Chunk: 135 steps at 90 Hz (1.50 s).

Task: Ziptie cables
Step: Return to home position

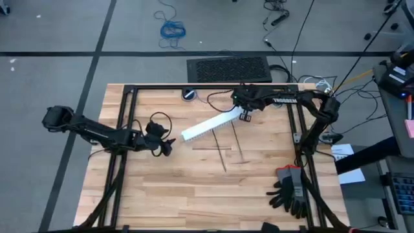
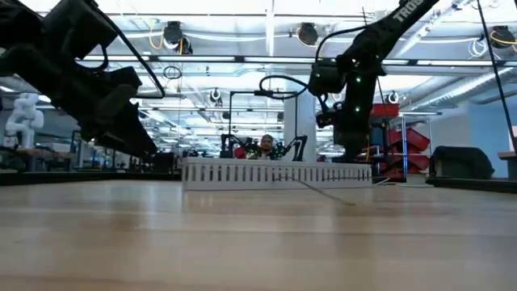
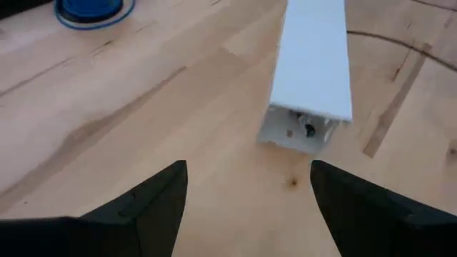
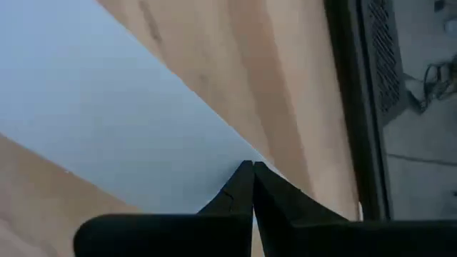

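Closed long white plastic duct (image 1: 208, 127) mid-frame on wooden worktop (image 1: 194, 191). Your left claw (image 1: 167, 144) is spread beside it, right claw (image 1: 245, 116) pressed together over its end; retract both home.

**A:** Source of light?

**B:** Rows of ceiling lights (image 2: 266, 16), seen in the low view; the table (image 1: 194, 194) is evenly bright.

**A:** Shadows, glare?

**B:** Shadows soft and faint. The arms (image 2: 89, 81) stand as dark silhouettes against the lit hall. The white duct (image 3: 314, 64) looks washed pale; the right gripper (image 4: 251, 168) reads black before it.
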Tool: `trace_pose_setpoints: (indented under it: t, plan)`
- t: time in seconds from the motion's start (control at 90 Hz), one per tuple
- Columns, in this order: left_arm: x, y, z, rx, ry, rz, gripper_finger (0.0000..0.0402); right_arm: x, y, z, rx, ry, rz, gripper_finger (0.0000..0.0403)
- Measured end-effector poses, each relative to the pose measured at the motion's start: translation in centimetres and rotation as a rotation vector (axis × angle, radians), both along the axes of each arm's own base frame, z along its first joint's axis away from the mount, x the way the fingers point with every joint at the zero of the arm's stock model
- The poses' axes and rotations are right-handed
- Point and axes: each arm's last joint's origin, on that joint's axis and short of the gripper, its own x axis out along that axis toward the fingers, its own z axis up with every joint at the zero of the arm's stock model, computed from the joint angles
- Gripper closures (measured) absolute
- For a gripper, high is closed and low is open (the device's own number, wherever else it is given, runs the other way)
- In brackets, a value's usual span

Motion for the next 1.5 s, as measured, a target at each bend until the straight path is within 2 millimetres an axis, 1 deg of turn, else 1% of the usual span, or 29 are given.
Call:
trace_pose_setpoints:
  t: [0.144, 0.244, 0.3, 0.444, 0.589, 0.678, 0.767, 0.822, 0.878, 0.944, 1.0, 1.056, 1.1, 1.144, 1.222, 1.3, 1.356, 1.444, 1.5]
  plan:
    - [0.0, 0.2, 0.0, 0.0, -0.001, 0.014, 0.011, -0.2, 0.6, 1.0, 0.0, -0.035, 0.03, 0.0403]
    - [0.0, 0.3, 0.0, 0.001, 0.002, 0.025, 0.011, -0.5, 1.1, 2.7, -0.02, -0.08, 0.05, 0.0403]
    - [0.0, 0.4, 0.0, 0.001, 0.001, 0.031, 0.011, -1.0, 1.2, 3.5, -0.028, -0.088, 0.042, 0.0403]
    - [0.0, 0.5, 0.0, 0.002, 0.004, 0.032, 0.011, -2.5, 1.1, 4.7, -0.026, -0.081, -0.011, 0.0403]
    - [-0.2, 0.5, -0.2, 0.006, 0.028, 0.033, 0.011, -2.9, 1.2, 5.0, -0.016, -0.088, -0.05, 0.0403]
    - [0.1, 0.4, 0.1, 0.035, -0.001, 0.021, 0.011, -2.5, 1.7, 5.2, -0.016, -0.109, -0.04, 0.0403]
    - [0.9, 0.0, 1.3, 0.093, -0.113, -0.035, 0.011, -1.7, 2.7, 5.2, 0.029, -0.154, 0.016, 0.0403]
    - [1.4, -0.2, 2.8, 0.148, -0.198, -0.08, 0.011, -1.2, 3.5, 5.8, 0.076, -0.239, 0.073, 0.0403]
    - [1.7, -0.4, 4.6, 0.213, -0.272, -0.115, 0.011, -0.7, 4.4, 7.0, 0.119, -0.363, 0.149, 0.0403]
    - [1.6, -0.4, 6.3, 0.294, -0.332, -0.142, 0.011, -0.7, 5.5, 9.0, 0.139, -0.506, 0.236, 0.0403]
    - [1.1, -0.3, 7.5, 0.355, -0.372, -0.158, 0.011, -1.4, 6.3, 11.0, 0.126, -0.626, 0.292, 0.0403]
    - [0.6, -0.1, 8.5, 0.392, -0.417, -0.17, 0.011, -2.9, 7.1, 12.7, 0.11, -0.729, 0.331, 0.0403]
    - [0.2, 0.1, 9.0, 0.399, -0.443, -0.192, 0.011, -4.4, 7.7, 13.5, 0.106, -0.802, 0.346, 0.0403]
    - [0.0, 0.4, 9.1, 0.389, -0.454, -0.236, 0.011, -6.0, 8.4, 13.8, 0.097, -0.872, 0.359, 0.0403]
    - [0.1, 0.7, 9.2, 0.359, -0.473, -0.326, 0.011, -8.8, 9.8, 13.4, 0.105, -0.999, 0.424, 0.0403]
    - [0.7, 1.1, 9.0, 0.347, -0.486, -0.36, 0.011, -11.1, 11.4, 11.9, 0.131, -1.178, 0.52, 0.0403]
    - [1.4, 1.3, 8.7, 0.345, -0.489, -0.366, 0.011, -12.2, 12.2, 10.1, 0.148, -1.336, 0.566, 0.0403]
    - [2.7, 1.5, 8.2, 0.341, -0.526, -0.382, 0.011, -13.3, 13.3, 6.9, 0.164, -1.585, 0.612, 0.0403]
    - [3.4, 1.6, 7.7, 0.324, -0.538, -0.385, 0.011, -13.8, 13.6, 5.2, 0.192, -1.673, 0.614, 0.0403]
